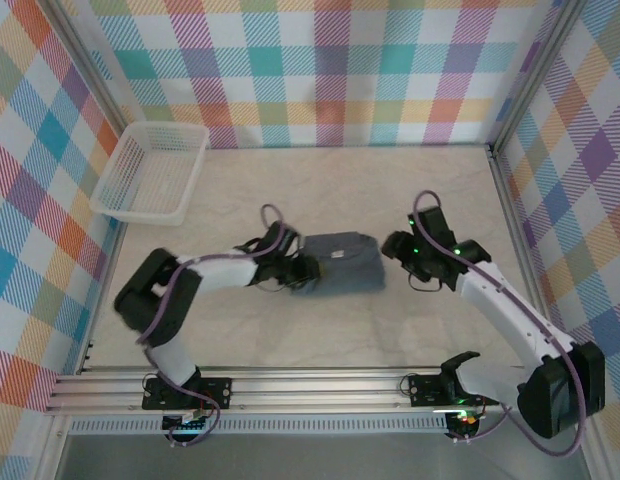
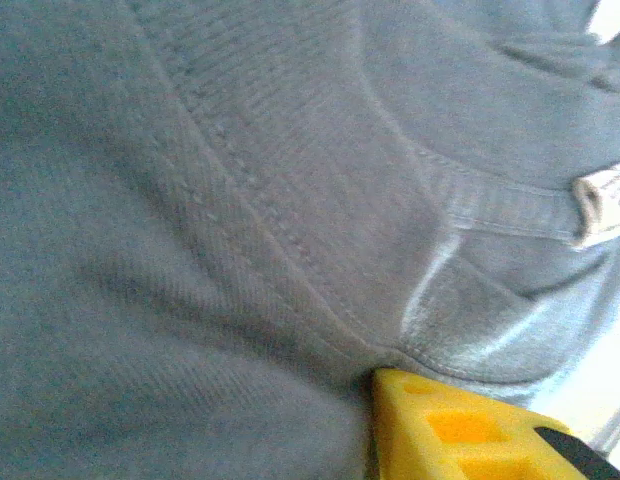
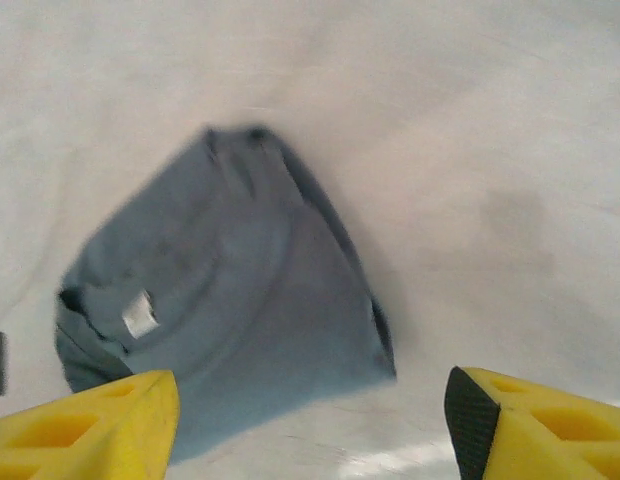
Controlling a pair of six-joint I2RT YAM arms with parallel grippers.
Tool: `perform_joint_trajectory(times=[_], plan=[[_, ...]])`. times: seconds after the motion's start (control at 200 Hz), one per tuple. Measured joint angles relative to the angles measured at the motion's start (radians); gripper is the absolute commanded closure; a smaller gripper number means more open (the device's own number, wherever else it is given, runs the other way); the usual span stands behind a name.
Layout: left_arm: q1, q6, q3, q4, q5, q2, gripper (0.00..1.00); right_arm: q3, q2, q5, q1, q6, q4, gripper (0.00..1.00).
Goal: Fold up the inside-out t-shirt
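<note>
Pale table, basket at far left; my left gripper is pushed into the shirt's left edge, and whether its fingers have closed on cloth I cannot tell. The shirt lies mid-table as a compact bundle, tag showing, and my right gripper hangs just beside its right edge, fingers wide apart. I'd press the bundle flat and square its edges, not tug it loose.

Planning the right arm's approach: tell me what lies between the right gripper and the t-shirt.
Only bare table separates the right gripper from the grey t-shirt, as the right wrist view shows.
</note>
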Motion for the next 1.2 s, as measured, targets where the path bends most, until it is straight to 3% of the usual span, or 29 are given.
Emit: perform_joint_trajectory(times=[0.295, 0.37, 0.475, 0.57, 0.73, 0.86, 0.93, 1.2], plan=[[-0.161, -0.109, 0.771, 0.115, 0.029, 0.584, 0.48, -0.069, -0.097, -0.076, -0.201, 0.086, -0.111, 0.29], [-0.184, -0.107, 0.865, 0.105, 0.014, 0.631, 0.34, -0.069, -0.089, -0.106, -0.289, 0.086, -0.102, 0.28], [-0.194, -0.095, 0.851, 0.102, -0.005, 0.605, 0.20, -0.069, -0.031, -0.165, -0.381, 0.085, -0.058, 0.28], [-0.179, -0.063, 0.678, 0.123, -0.034, 0.479, 0.17, -0.069, 0.082, -0.228, -0.410, 0.085, 0.021, 0.28], [-0.104, 0.047, 0.309, 0.094, -0.142, 0.071, 0.17, -0.039, 0.359, -0.293, -0.412, 0.089, 0.179, 0.38], [-0.068, 0.132, 0.161, 0.064, -0.244, -0.248, 0.17, 0.060, 0.553, -0.282, -0.412, 0.087, 0.243, 0.52], [-0.076, 0.156, 0.093, 0.056, -0.282, -0.382, 0.17, 0.133, 0.623, -0.265, -0.412, 0.087, 0.249, 0.54], [-0.076, 0.167, -0.145, -0.093, -0.428, -0.600, 0.17, 0.587, 0.939, -0.182, -0.462, -0.017, 0.198, 0.55]])
